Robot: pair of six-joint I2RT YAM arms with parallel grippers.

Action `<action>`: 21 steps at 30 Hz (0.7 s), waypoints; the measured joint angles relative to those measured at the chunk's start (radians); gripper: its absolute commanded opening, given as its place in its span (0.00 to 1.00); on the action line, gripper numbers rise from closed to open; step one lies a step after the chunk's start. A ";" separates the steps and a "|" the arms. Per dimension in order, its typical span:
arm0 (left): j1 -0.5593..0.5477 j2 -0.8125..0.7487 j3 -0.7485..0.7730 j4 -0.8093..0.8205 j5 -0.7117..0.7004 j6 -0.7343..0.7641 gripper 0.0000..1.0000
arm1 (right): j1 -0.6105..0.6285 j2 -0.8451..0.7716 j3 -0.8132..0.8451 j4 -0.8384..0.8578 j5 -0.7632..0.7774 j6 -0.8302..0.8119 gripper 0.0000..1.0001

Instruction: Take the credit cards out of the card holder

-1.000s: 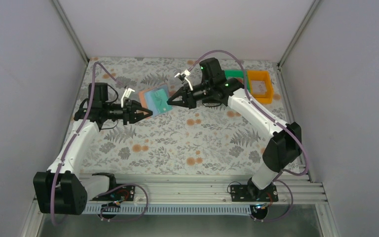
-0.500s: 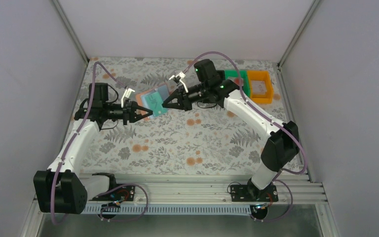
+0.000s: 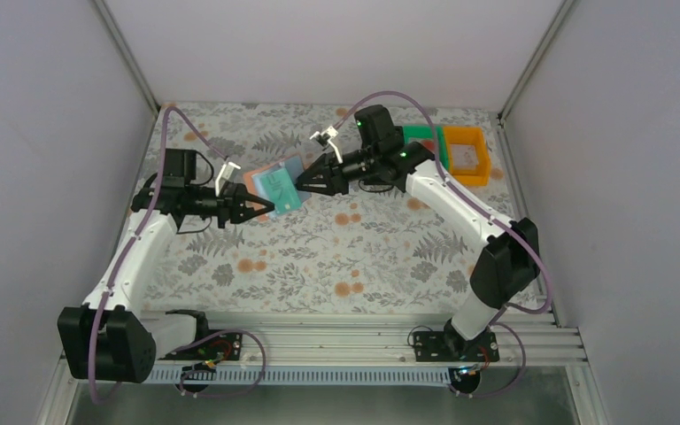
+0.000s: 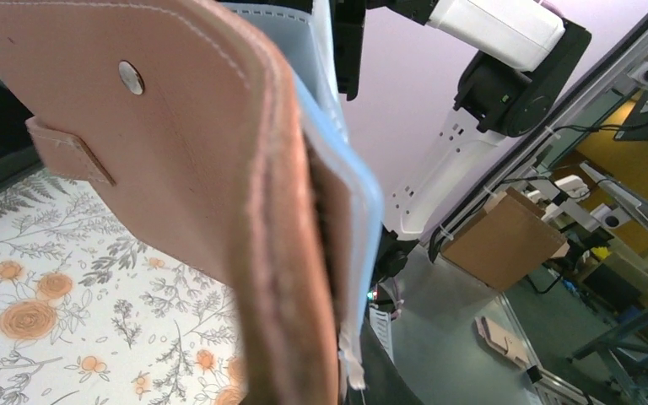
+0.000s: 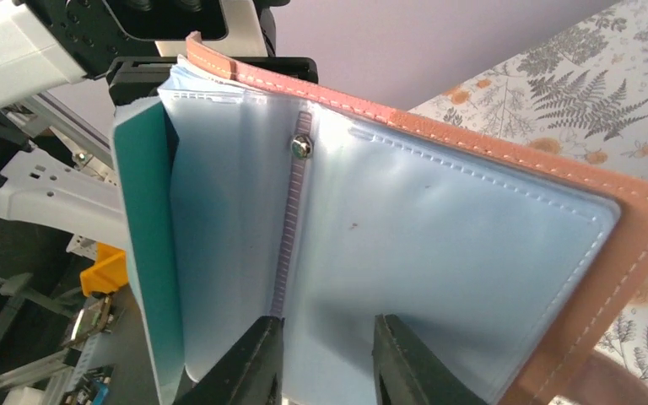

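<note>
Card holder [image 3: 274, 186] hangs in mid-air btw the two claws, up off the table [image 3: 363, 266]. Now near to far.

Nearest: both arm bases sit on the rail at the near edge. L arm runs up the left side and R arm bends in from the right, w/ floral print under all of it.

Mid-table: left gripper [image 3: 261, 207] comes in from the left, clamped tight on the holder's near-left corner. L wrist cam is filled w/ the salmon-tan cover, snap stud showing, strap tab on the left, light blue lining along the edge. The holder's open, w/ its blue inside turned toward R arm.

Just beyond that, right gripper [image 3: 301, 184] noses in from the right at the holder's other edge. On R wrist cam its black fingers [image 5: 245, 363] stand a narrow gap apart at the bottom edge of the clear blue pocket page. That's parted, not pinched, and I can't see anything held in there. Stitched tan rim frames the page on the top and right, w/ a small stud on the centre seam. Teal credit card [image 5: 148, 253] stands in the left-hand side of the holder, long edge upright, beside the pale blue page.

Far right corner: green bin [image 3: 421, 133] and orange bin [image 3: 467, 155] sit side by side, well apart from the holder. Plain walls behind.
</note>
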 measured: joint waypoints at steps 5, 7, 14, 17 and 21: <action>-0.006 0.003 0.004 0.017 -0.023 -0.026 0.02 | -0.001 -0.002 0.000 -0.004 -0.004 -0.011 0.46; -0.006 0.003 0.004 0.026 -0.028 -0.035 0.02 | -0.004 -0.008 0.000 -0.019 0.000 -0.028 0.45; -0.008 0.003 0.004 0.031 -0.048 -0.042 0.02 | -0.016 -0.077 0.006 -0.048 -0.016 -0.058 0.46; -0.008 0.003 0.004 0.032 -0.053 -0.043 0.02 | 0.003 -0.077 0.034 -0.048 -0.014 -0.062 0.40; -0.008 0.003 0.004 0.036 -0.053 -0.046 0.02 | 0.015 -0.068 0.040 -0.047 0.000 -0.051 0.38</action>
